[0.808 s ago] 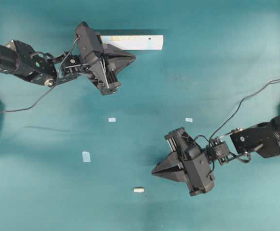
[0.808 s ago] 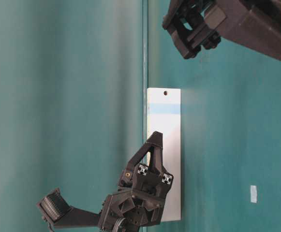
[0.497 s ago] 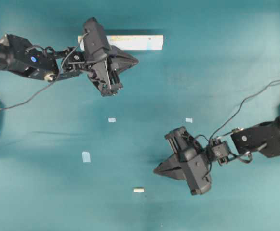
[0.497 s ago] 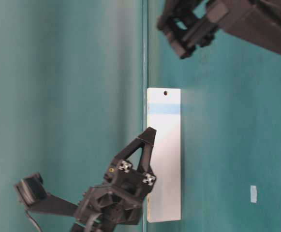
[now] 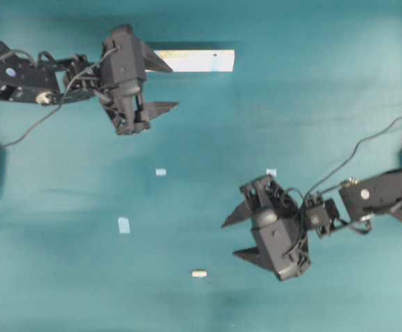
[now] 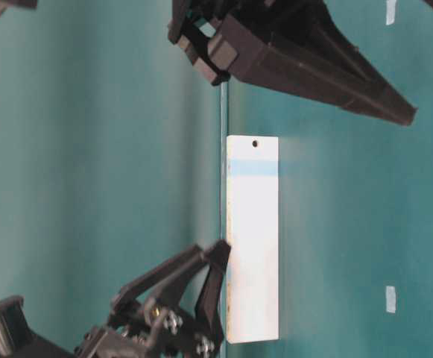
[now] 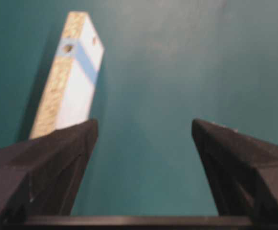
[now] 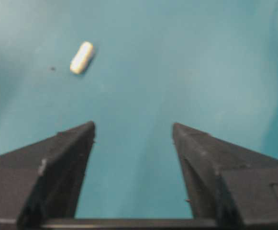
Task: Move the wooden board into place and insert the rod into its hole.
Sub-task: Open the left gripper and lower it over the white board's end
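Observation:
The wooden board [image 5: 197, 61] lies flat at the far side of the table; in the table-level view the board [image 6: 253, 239] shows a dark hole [image 6: 255, 143] near one end. My left gripper [image 5: 175, 87] is open just in front of its left part, one finger [image 5: 158, 61] over the board's edge. In the left wrist view the board [image 7: 74, 76] runs away behind the left finger, with nothing between the jaws of that gripper [image 7: 143, 124]. The rod [image 5: 199, 273] lies near the front edge. My right gripper [image 5: 228, 239] is open, up and to the right of it. The rod [image 8: 82, 57] lies ahead-left of the open gripper [image 8: 133, 125].
Three small pale blue tape squares lie on the teal table: one [image 5: 160, 172] mid-left, one [image 5: 271, 172] mid-right near the right wrist, one [image 5: 124, 225] lower left. The right arm's cable [image 5: 367, 142] trails towards the right edge.
Both grippers have gone from shut to wide open. The left gripper shifted slightly left beside the board. The right gripper stayed close to where it was; board and rod have not moved.

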